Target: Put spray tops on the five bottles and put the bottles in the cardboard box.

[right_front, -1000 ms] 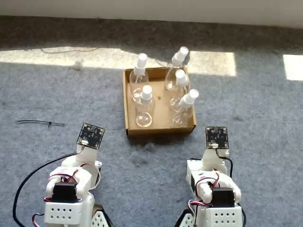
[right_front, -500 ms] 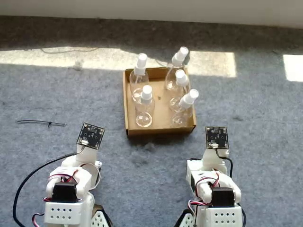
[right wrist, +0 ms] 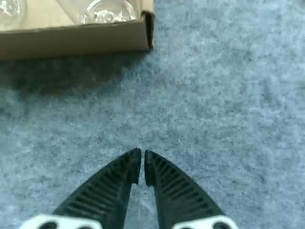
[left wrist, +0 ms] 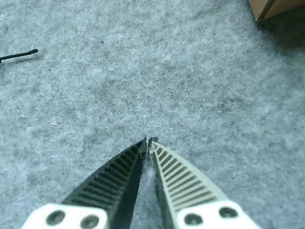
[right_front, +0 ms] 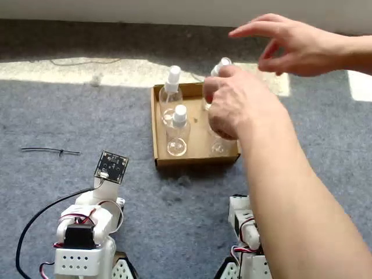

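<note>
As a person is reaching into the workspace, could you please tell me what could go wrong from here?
1. The hand over the cardboard box could tip the upright bottles standing close together inside it.
2. The forearm passes over the right arm, so any arm motion might strike it, though the right end effector is shut and empty.

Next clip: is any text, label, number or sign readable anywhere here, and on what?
None can be read.
Cardboard box: plain walls, no print visible.
Bottles: clear, no label visible.
Circuit board on an arm's wrist: any markings are too small to read.
</note>
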